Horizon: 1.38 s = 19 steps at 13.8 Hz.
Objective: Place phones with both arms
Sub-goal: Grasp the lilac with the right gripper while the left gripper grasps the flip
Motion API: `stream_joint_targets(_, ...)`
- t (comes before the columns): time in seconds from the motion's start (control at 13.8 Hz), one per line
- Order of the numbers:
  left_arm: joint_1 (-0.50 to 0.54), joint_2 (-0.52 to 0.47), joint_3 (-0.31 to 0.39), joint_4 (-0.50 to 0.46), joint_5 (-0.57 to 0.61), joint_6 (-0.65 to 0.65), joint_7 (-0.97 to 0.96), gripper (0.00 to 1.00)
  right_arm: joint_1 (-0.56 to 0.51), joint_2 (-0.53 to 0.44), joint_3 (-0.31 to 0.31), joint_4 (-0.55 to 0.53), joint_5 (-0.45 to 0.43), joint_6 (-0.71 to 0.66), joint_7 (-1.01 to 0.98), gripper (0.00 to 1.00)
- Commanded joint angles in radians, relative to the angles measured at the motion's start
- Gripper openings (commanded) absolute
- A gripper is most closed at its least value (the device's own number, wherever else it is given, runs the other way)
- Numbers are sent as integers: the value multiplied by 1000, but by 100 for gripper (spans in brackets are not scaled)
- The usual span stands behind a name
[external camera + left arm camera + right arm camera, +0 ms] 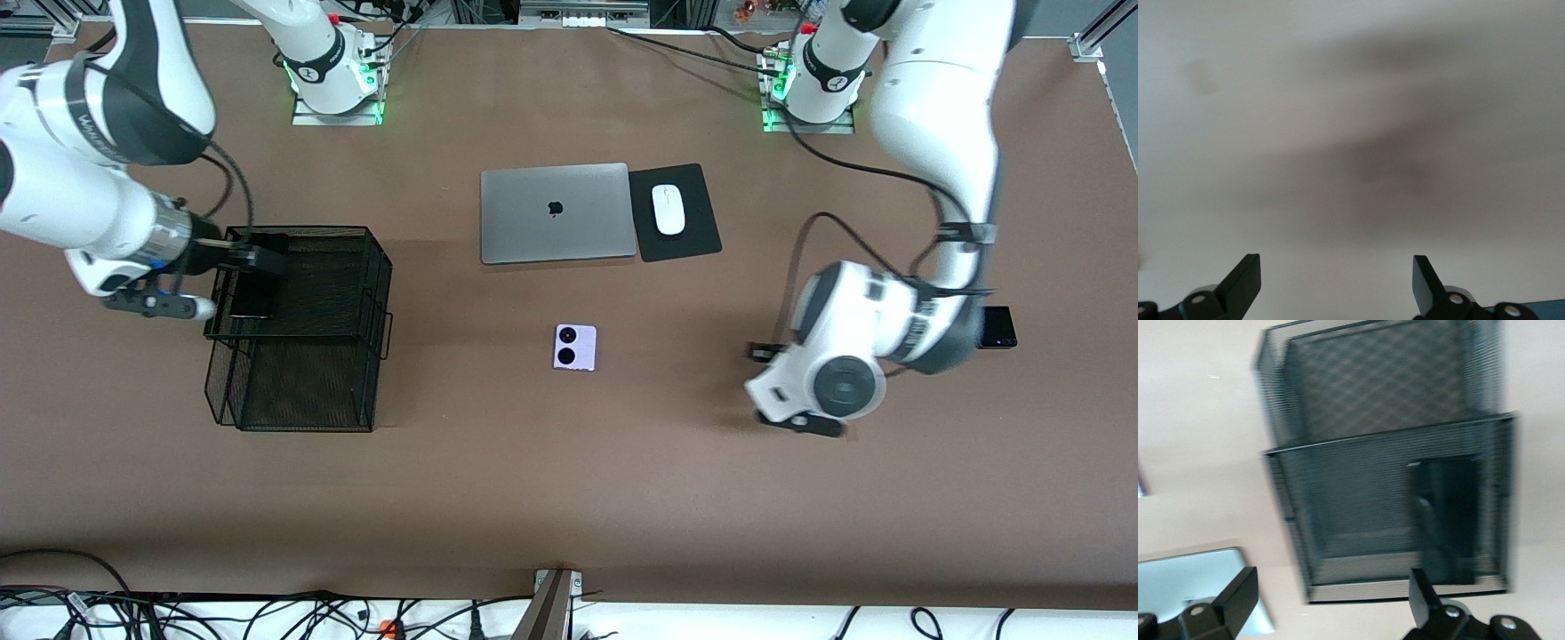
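Note:
A long slim black phone (pixel 251 298) (pixel 1445 520) lies in the upper tier of a black mesh basket (pixel 378 267) (pixel 1391 437) toward the right arm's end of the table. My right gripper (pixel 256 258) (pixel 1333 580) hangs open and empty over the basket's edge farthest from the front camera. A lilac phone (pixel 575 347) with two black circles lies mid-table. A small black phone (pixel 997 327) is partly covered by the left arm. My left gripper (pixel 781 388) (pixel 1336 263) is open over bare table between those two phones, holding nothing.
A closed silver laptop (pixel 554 213) (pixel 1191 587) lies farther from the front camera than the lilac phone. A white mouse (pixel 669 209) on a black mat (pixel 698 191) sits beside it. Cables (pixel 267 613) run along the table's front edge.

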Motion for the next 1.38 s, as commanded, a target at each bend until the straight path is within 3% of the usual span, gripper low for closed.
stream_joint_targets(0.0,94,-124,-14,-163,110,29,137,100,122,76,-3,102,47,41,180,100)
stream_joint_targets(0.29,294,-274,-14,-408,125,268,258,100,307,292,-3,335,42,118,443,100)
stream_joint_targets(0.51,407,-293,-22,-469,125,354,296,100,384,462,1,470,47,237,540,100)
stream_joint_targets(0.8,559,-340,-25,-643,124,613,347,100,495,653,0,499,35,552,610,100)
stream_joint_targets(1.16,700,-331,-28,-795,124,905,413,100,558,772,-2,548,-105,597,610,100)
stream_joint_targets(1.3,720,-316,-27,-806,124,933,415,100,573,794,-2,549,-120,612,610,100)
